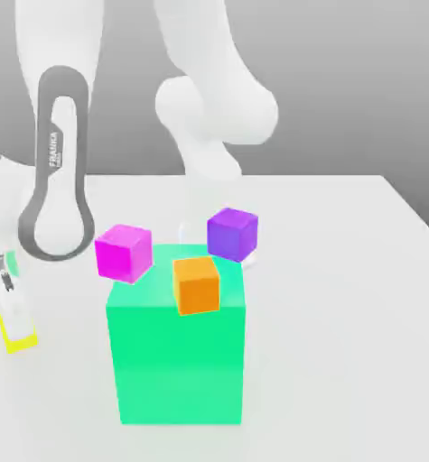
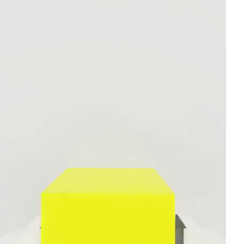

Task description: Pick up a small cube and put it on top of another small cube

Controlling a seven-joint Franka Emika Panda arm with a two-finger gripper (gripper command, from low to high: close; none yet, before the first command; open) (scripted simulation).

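The small yellow cube [image 1: 20, 342] sits low at the far edge of the exterior view's left, partly cut off by my hand. My gripper [image 1: 15, 325] comes down onto it from above. In the hand view the yellow cube [image 2: 107, 209] lies between my fingers, and a dark fingertip [image 2: 180, 229] presses flush against its side. The gripper looks shut on this cube. An orange cube [image 1: 197, 285] rests on top of the big green block [image 1: 177, 361], well off toward the exterior view's right of my hand.
A magenta cube [image 1: 124, 253] stands at the green block's back corner on the exterior view's left. A purple cube [image 1: 232, 233] stands on top of the block. The arm's white links [image 1: 60, 162] rise behind them. The white table [image 1: 344, 298] stretches toward the exterior view's right.
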